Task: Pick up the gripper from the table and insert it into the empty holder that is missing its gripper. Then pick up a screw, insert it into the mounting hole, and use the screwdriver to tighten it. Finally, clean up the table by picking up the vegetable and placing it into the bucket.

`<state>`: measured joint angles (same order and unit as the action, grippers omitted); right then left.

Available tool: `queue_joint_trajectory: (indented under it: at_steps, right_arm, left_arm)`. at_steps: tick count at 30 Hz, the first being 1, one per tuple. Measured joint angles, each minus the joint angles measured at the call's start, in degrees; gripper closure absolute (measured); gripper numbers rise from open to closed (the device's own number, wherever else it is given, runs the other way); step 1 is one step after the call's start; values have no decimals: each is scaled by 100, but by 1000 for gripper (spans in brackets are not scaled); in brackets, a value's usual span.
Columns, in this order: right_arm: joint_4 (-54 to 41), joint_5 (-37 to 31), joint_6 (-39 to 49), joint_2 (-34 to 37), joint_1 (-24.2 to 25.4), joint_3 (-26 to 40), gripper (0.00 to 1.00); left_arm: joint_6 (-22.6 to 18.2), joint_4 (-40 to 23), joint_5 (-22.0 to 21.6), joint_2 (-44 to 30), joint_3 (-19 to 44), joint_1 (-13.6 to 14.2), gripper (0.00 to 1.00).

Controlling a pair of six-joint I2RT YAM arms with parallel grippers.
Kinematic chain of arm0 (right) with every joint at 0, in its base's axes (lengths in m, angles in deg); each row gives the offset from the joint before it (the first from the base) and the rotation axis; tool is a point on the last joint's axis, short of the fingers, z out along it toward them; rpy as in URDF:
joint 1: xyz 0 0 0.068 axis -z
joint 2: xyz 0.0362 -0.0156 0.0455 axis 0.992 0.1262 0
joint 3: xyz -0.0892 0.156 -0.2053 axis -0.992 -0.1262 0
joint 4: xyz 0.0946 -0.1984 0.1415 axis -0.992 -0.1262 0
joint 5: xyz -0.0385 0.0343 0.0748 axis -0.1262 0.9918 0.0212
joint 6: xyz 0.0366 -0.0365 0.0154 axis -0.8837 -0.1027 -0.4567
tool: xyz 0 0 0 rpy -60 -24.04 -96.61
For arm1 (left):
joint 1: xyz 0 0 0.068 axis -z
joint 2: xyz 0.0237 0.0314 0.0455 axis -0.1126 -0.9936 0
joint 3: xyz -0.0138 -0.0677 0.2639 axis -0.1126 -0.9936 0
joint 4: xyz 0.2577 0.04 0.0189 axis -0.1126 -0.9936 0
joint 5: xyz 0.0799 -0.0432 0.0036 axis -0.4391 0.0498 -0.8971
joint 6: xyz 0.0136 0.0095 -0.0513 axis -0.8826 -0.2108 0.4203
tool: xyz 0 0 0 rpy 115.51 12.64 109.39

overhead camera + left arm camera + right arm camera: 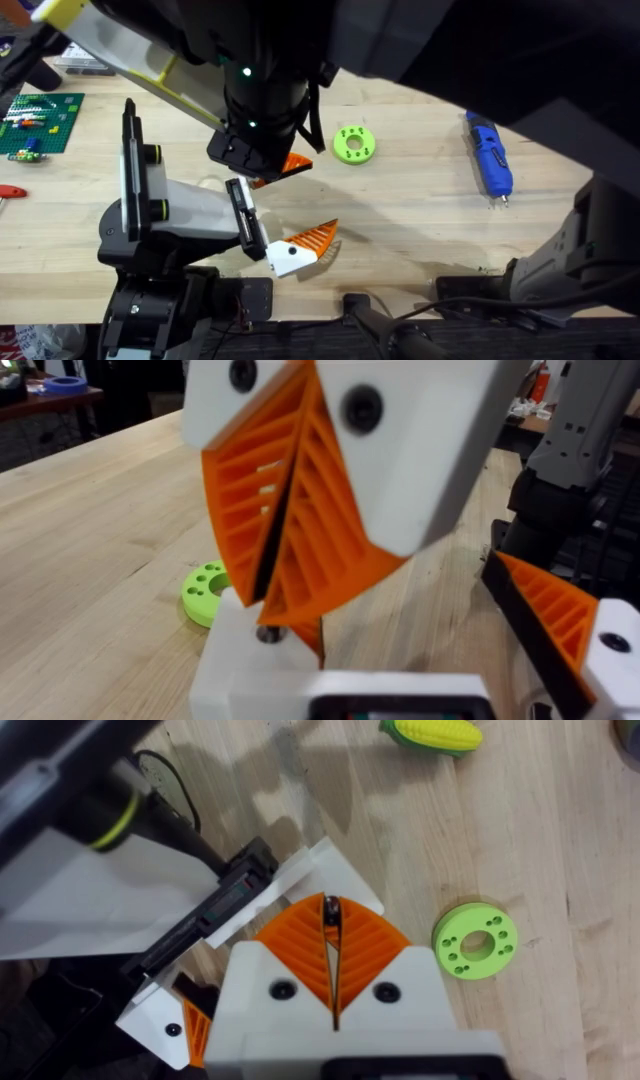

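- Right tool point(330, 925) pinched shut on what looks like a small dark screw point(331, 907), with the gripper point(350, 888) block just beneath it.
- Screwdriver point(490, 155) lies at 3 o'clock on the worktop point(420, 220), nearer the right arm.

Pale wooden tabletop point(420, 215), dark floor beyond, cluttered side table point(60, 395) behind.

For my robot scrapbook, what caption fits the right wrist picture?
Right gripper pinches a small screw by the white holder, lime-green disc and toy corn nearby.

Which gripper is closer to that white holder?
Left, I think. The right gripper hangs directly over the holder at its end; but the holder is part of the left gripper itself.
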<state>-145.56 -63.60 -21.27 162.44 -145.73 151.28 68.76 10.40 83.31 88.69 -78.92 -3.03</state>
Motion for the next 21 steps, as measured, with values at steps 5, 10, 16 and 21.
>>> queue_joint_trajectory:
  at_steps: [5,10,16,21]
  right_arm:
    - [-91,0,44,1,3,-4,993]
    - [-116,0,138,2,11,-4,993]
    - [-82,0,173,2,15,-4,993]
    - [-42,5,173,2,15,-4,993]
  left_arm:
    - [-2,7,0,-2,0,0,14]
    - [-2,7,1,0,0,0,14]
    - [-2,5,0,-2,0,0,14]
    - [-2,5,2,0,0,0,14]
